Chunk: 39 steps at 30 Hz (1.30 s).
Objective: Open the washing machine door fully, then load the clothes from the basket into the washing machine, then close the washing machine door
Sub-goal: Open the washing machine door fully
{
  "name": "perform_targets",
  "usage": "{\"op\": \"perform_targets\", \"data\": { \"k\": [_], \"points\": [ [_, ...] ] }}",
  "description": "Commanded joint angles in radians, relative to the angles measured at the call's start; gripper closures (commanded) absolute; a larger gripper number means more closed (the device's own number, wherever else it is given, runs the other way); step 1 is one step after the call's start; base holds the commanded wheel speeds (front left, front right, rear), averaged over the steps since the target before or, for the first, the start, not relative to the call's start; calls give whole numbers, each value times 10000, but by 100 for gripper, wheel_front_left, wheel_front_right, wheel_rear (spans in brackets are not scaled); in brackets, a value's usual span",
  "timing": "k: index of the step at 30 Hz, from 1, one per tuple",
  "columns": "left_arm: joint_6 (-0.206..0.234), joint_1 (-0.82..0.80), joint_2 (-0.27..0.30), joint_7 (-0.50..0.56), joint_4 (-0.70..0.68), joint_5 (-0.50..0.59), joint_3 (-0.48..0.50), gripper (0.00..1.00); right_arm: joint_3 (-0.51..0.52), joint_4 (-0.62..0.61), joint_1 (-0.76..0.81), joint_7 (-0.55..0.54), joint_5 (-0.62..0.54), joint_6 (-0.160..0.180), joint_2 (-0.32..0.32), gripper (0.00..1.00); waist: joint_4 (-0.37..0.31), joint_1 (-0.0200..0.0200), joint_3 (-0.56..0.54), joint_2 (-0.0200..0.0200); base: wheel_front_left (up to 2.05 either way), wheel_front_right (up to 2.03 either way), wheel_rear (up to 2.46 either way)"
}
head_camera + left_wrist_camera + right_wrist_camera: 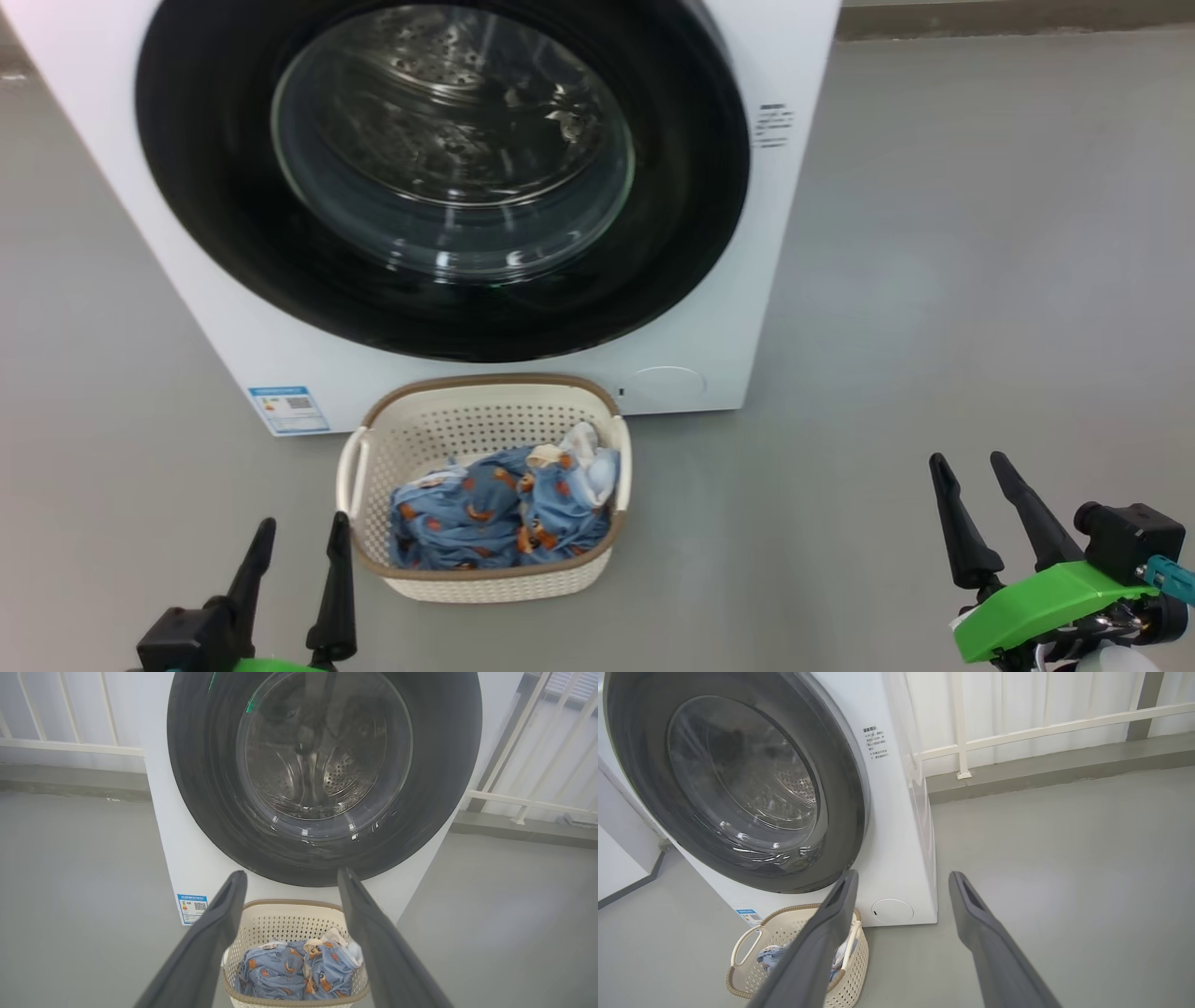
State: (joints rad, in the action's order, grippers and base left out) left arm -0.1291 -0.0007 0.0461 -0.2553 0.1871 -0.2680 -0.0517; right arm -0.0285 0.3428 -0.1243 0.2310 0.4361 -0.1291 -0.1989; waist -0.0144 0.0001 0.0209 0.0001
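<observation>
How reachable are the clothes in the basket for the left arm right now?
Probably yes: the left arm's jaws stand open beside the basket, the clothes lie uncovered, nothing between.

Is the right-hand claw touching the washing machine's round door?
Apart. In the head view the right gripper sits low at the right, with bare floor between it and the washing machine door.

The washing machine door (453, 149) has a glossy black rim around clear, reflective glass. The basket (439, 429) is perforated plastic (matt cream). The clothes (495, 513) are soft printed cloth.
</observation>
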Motion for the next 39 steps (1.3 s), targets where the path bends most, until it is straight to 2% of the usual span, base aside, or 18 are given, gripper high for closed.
{"op": "perform_targets", "data": {
  "k": [1, 14, 26, 27, 29, 39],
  "points": [
    [-16, -397, 84, -65, -293, -5, 362, 0, -178, -267, -217, 77, -36, -16, -92, 0, -5, 0, 19, -1, 123, 123, -246],
    [-16, -482, 71, -65, -399, -490, 308, 0, -131, -273, -261, 95, 1, -16, -74, 0, -8, 0, 106, -1, 107, 102, -208],
    [-16, -477, 60, -65, -401, -549, 205, 0, -130, -266, -337, 123, 96, -16, -32, 0, 39, 0, 149, -1, 22, 22, -44],
    [-16, -480, 59, -65, -404, -560, 191, 0, -143, -269, -371, 128, 150, -16, -14, 49, 49, 0, 159, -1, 0, 0, 0],
    [-16, -475, 56, -65, -416, -583, 160, 0, -162, -286, -466, 148, 325, -16, 42, 100, 69, 0, 181, -1, 0, 0, 0],
    [-16, -619, 46, -65, -476, -655, -19, 0, -134, -825, -1618, 298, 2215, -16, 433, 100, 230, 0, 455, -1, 0, 0, 0]
  ]
}}
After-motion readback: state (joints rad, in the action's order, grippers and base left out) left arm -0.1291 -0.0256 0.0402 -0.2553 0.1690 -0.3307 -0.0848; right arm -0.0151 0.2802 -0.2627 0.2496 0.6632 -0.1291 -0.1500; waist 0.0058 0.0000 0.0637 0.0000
